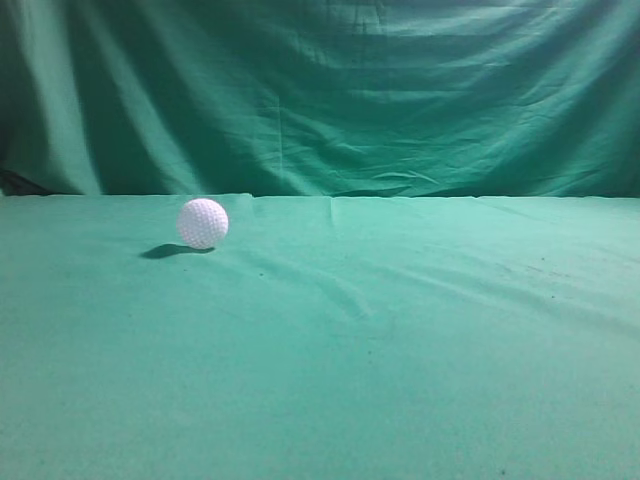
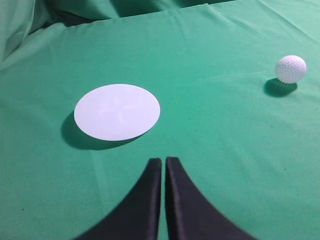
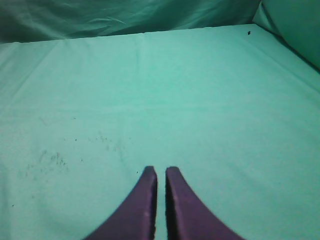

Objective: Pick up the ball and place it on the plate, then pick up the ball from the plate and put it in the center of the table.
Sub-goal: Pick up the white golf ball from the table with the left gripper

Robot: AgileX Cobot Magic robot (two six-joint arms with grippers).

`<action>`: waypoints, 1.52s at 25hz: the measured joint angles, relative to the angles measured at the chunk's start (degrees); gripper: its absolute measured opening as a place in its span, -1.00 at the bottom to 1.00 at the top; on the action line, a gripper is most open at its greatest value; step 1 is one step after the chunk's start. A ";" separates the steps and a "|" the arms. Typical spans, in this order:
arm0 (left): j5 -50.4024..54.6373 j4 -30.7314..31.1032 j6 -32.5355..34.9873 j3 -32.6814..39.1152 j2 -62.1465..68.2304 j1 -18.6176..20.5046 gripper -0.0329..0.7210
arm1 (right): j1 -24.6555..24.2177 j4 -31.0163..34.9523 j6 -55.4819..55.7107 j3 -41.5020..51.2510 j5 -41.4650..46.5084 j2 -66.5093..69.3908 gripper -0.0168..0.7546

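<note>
The white dimpled ball (image 1: 202, 222) rests on the green-clothed table (image 1: 400, 340), at its far left in the exterior view. In the left wrist view the ball (image 2: 290, 68) lies at the far right, and a flat white round plate (image 2: 117, 111) lies left of centre, well apart from the ball. The plate does not show in the exterior view. My left gripper (image 2: 163, 160) is shut and empty, just short of the plate's near right edge. My right gripper (image 3: 160, 170) is shut and empty over bare cloth. Neither gripper shows in the exterior view.
A draped green cloth backdrop (image 1: 330, 90) hangs behind the table's far edge. Small dark specks (image 3: 60, 157) mark the cloth left of the right gripper. The cloth has shallow wrinkles (image 1: 340, 290) near the middle.
</note>
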 joint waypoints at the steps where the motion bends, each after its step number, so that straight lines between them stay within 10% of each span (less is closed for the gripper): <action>1: 0.00 0.00 0.00 0.00 0.00 0.00 -0.91 | 0.00 0.00 0.00 0.00 0.00 0.00 -0.80; 17: -20.92 -11.03 -0.35 0.00 0.00 0.00 -0.91 | 0.00 0.00 0.00 0.00 0.00 0.00 -0.80; 23: -15.92 -16.54 -11.49 -1.59 0.00 0.00 -0.91 | 0.00 0.00 0.00 0.00 0.00 0.00 -0.80; 38: 0.93 -26.35 5.64 -15.91 15.97 0.00 -0.91 | 0.00 0.00 0.00 0.00 0.00 0.00 -0.80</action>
